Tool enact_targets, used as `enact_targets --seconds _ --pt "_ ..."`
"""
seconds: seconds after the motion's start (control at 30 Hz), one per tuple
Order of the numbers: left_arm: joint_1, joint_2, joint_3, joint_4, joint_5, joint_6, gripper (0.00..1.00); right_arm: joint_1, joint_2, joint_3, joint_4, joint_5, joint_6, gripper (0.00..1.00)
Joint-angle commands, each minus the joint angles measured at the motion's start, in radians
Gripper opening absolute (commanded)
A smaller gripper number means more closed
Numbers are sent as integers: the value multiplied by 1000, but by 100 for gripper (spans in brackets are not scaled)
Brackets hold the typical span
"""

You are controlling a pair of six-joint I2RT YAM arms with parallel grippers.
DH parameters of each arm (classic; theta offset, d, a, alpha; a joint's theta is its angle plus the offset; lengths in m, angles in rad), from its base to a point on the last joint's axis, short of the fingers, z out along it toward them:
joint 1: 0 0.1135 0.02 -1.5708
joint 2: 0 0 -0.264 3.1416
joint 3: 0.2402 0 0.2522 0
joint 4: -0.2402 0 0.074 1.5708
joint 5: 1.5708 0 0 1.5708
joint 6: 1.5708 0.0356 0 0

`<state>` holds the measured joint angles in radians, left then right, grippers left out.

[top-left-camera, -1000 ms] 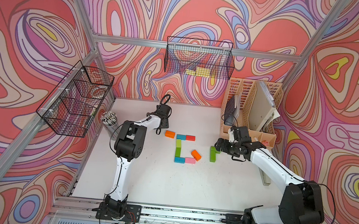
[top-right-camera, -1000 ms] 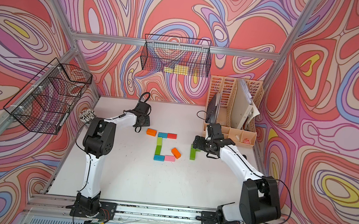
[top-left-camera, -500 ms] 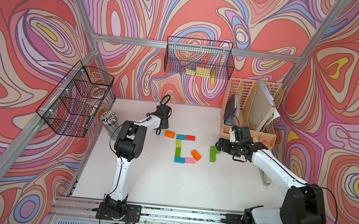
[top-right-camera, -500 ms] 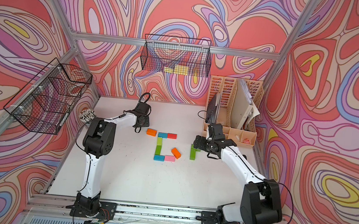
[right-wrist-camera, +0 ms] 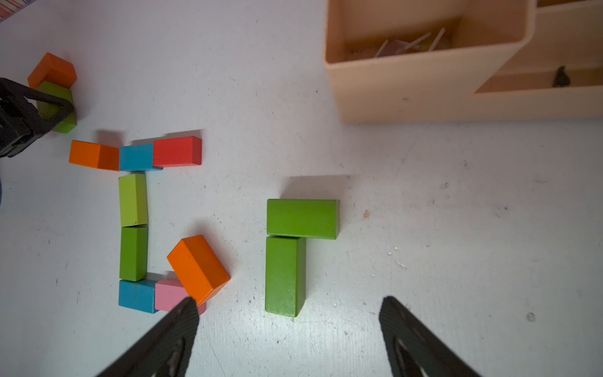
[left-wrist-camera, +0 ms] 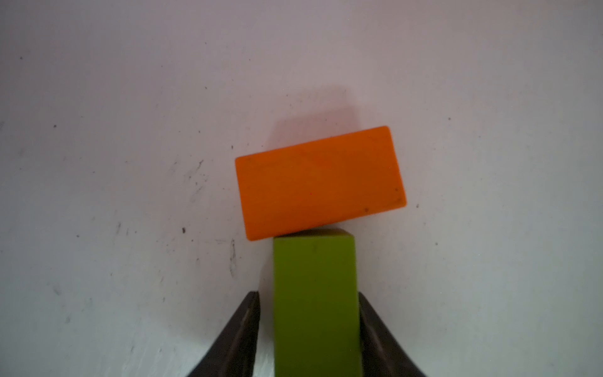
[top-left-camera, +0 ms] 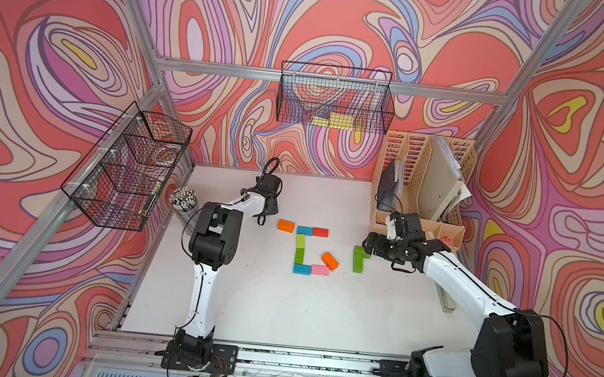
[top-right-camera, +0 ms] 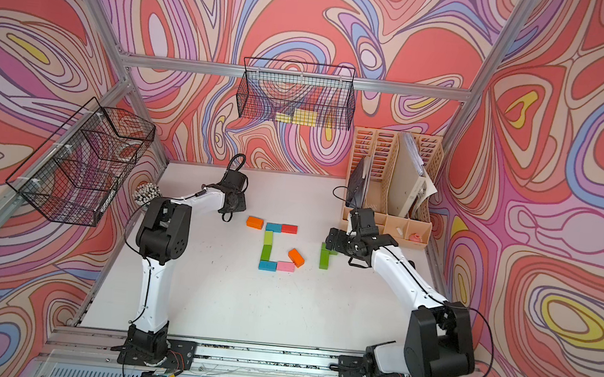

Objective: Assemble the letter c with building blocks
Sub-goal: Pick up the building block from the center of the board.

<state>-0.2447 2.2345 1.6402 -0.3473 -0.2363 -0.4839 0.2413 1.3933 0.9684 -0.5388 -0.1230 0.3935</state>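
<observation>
**Bimanual assembly of the letter C.** Clock directions are read on the white worktop as in the top views, twelve o'clock at the back wall. The left gripper, at ten o'clock from the figure, has its jaws flanking the long sides of a flat-lying lime-green rectangular block. A thin gap shows at one jaw, so whether they press the block cannot be told. That block's end touches a loose orange rectangular block. The right gripper hovers, jaws wide apart, above two dark-green blocks laid in an L at three o'clock from the figure. The partial C at the worktop centre comprises:

- a twelve o'clock bar of an orange bar block, a blue bar block and a red block;
- a nine o'clock spine of a lime-green spine block and a dark-green spine block;
- a six o'clock bar of a blue base block and a pink block, the latter met by a skewed orange block.

The step in hand appears to be grasping the lime-green block. It is probably best gripped mid-length and square, then raised straight up before any travel, lest its orange neighbour be dragged. In all there are twelve blocks: three orange, two blue, one red, one pink, two lime-green and three dark-green.
</observation>
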Motion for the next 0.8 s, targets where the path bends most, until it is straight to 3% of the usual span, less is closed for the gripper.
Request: enact_targets --seconds 0.0,0.33,0.77 --pt "0 -13 -8 -5 -9 -15 39 -7 -11 -13 -6 -2 -3 91" --pt "-5 -114 -121 15 37 17 19 -7 -23 -15 -1 -28 5 90" --pt "-141 -485 -428 -64 37 8 17 -6 -102 -114 38 -97 67 83"
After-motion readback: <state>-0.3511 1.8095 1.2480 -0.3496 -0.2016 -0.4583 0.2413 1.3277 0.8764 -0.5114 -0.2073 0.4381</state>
